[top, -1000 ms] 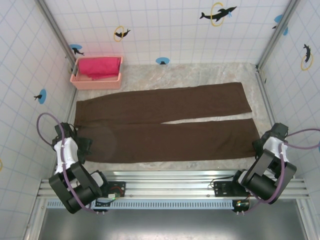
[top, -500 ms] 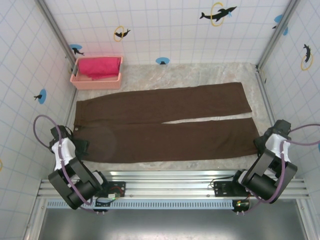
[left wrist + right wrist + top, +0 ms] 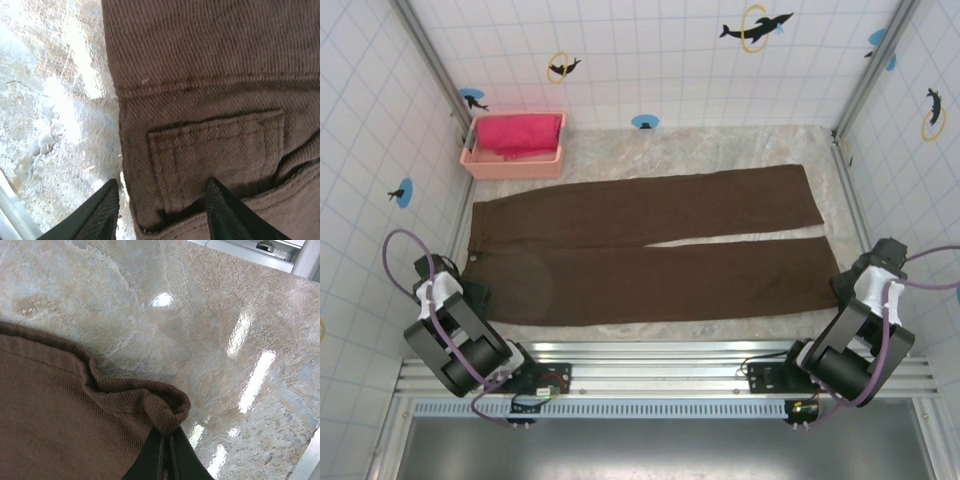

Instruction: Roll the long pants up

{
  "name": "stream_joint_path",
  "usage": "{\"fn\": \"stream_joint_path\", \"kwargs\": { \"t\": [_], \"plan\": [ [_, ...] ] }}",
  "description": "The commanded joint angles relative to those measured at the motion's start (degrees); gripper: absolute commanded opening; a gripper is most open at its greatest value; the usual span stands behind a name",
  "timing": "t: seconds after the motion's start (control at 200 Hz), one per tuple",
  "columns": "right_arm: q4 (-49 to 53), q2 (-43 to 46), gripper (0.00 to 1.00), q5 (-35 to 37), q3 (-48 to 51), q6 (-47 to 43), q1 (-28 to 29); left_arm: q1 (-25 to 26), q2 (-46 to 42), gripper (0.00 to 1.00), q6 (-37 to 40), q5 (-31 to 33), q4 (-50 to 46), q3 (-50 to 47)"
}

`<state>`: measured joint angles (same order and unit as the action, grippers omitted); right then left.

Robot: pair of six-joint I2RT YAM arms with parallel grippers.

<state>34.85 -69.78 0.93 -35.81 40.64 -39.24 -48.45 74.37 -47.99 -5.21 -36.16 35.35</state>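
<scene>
Lying flat across the table (image 3: pixel 740 140): long pants (image 3: pixel 650 245), waistband pointing to 9 o'clock, leg hems to 3 o'clock. Straddling the waistband corner at 8 o'clock, jaws parted, not clamping: left gripper (image 3: pixel 162 192). Pinching a hem fold at 4 o'clock, clenched tight: right gripper (image 3: pixel 167 440). Sitting at 11 o'clock: pink basket (image 3: pixel 515 160).
</scene>
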Motion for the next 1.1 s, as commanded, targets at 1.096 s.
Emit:
{"fn": "stream_joint_path", "kwargs": {
  "t": [1.096],
  "plan": [
    [-2.94,-12.93,0.00,-2.02,-33.68,-5.33,10.77,14.74,5.78,0.00,-1.13,7.51,-8.92,35.90]
  ]
}}
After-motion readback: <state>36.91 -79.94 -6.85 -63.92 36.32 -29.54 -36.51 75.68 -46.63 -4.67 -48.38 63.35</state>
